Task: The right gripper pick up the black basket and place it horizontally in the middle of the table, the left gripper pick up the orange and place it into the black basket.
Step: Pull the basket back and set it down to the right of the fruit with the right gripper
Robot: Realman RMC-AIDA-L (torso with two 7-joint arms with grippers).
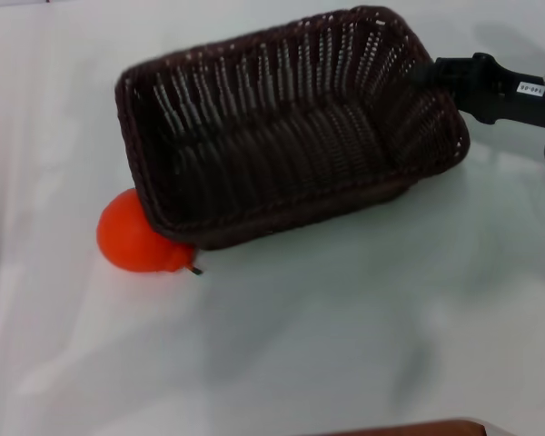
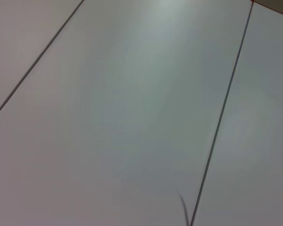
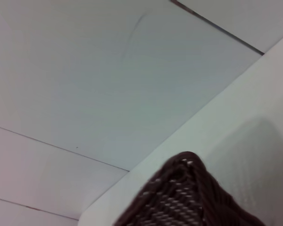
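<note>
Slim black labelled right gripper [image 1: 433, 73] pinching dark woven wicker basket [image 1: 291, 127], tilted over round orange [image 1: 132, 234]; placing, fruit transfer remaining.

Pale grey wall in front of my wrists, crossed by thin dark seams [image 2: 221, 117]. Brown strip [image 1: 409, 429] at worktop's near edge. Light soft.

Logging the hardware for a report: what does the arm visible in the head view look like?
The right pincer sits on a slim black arm bearing a small white printed label, with a thin cable looping at the frame's edge. The left arm does not show in any view.
</note>
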